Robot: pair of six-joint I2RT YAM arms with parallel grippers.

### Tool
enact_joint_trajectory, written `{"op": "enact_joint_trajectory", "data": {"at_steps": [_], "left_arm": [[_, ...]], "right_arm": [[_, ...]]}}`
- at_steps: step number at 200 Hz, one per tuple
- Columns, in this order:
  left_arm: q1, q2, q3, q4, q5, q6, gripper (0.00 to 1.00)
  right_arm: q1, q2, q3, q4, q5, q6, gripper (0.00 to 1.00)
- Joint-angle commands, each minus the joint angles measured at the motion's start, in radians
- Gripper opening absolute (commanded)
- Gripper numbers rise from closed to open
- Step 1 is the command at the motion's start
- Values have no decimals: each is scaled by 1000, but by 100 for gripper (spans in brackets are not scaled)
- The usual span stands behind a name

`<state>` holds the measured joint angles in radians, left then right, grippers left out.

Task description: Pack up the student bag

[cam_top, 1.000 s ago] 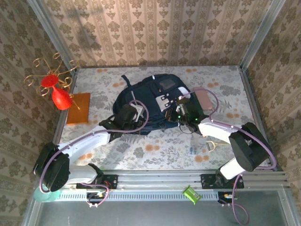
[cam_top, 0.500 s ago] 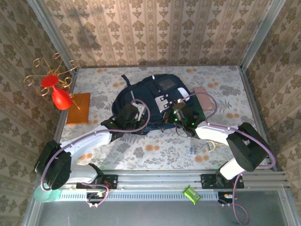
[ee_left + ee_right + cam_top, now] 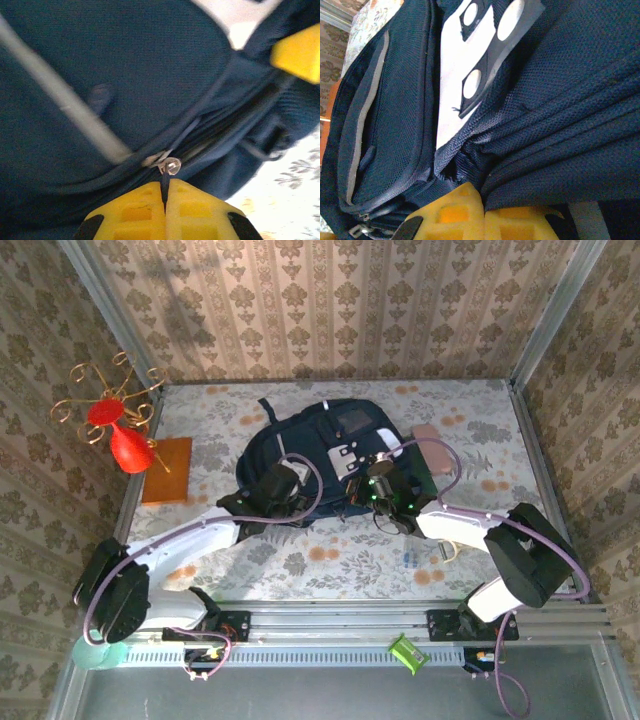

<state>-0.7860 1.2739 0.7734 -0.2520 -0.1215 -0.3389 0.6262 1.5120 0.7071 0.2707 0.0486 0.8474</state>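
Student bag: the student bag (image 3: 320, 450) is lying flat at the middle of the worktop (image 3: 300, 562), towards the far wall, its dark navy front facing up and both arms reaching onto its near side.
Left tool: the left tool (image 3: 284, 484) is sitting at the bag's near-left edge. In the left wrist view its yellow fingers (image 3: 137, 212) are pressing together, with the left tool (image 3: 164, 192) clamping the dark tab of the zip pull (image 3: 169, 165).
Zip pull: its silvery end is showing just above the fingertips, on the zip line running across the navy mesh.
Right tool: the right tool (image 3: 368, 480) is resting on the bag's near-right part. In the right wrist view the right tool (image 3: 481, 200) is closing on a fold of the bag's navy fabric, which is bunching between the two yellow fingers (image 3: 455, 210).
Bag markings: a white patch (image 3: 470, 65) with dark shapes is lying beside the pinched fold, and a pale stripe (image 3: 366, 117) is running along a zip pocket.
Left of the bag: a red vase (image 3: 124, 444) is standing by a gold wire stand (image 3: 112, 388), next to an orange board (image 3: 168, 470).
Right of the bag: a flat pink item (image 3: 432, 444) is lying just beside the bag.
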Motion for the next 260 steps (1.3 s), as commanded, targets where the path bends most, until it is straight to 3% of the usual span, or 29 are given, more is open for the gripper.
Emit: {"op": "enact_joint_trajectory", "data": {"at_steps": [1, 71, 125, 260], "left_arm": [[88, -66, -48, -178, -249, 48, 0], [111, -62, -45, -169, -290, 40, 0], [134, -96, -15, -224, -460, 27, 0], [234, 1, 16, -203, -595, 113, 0]], "right_arm": [[-31, -46, -27, -75, 124, -61, 0], [-89, -58, -10, -119, 151, -109, 0], [-192, -71, 35, -209, 126, -180, 0], [-332, 7, 141, -319, -93, -359, 0]]}}
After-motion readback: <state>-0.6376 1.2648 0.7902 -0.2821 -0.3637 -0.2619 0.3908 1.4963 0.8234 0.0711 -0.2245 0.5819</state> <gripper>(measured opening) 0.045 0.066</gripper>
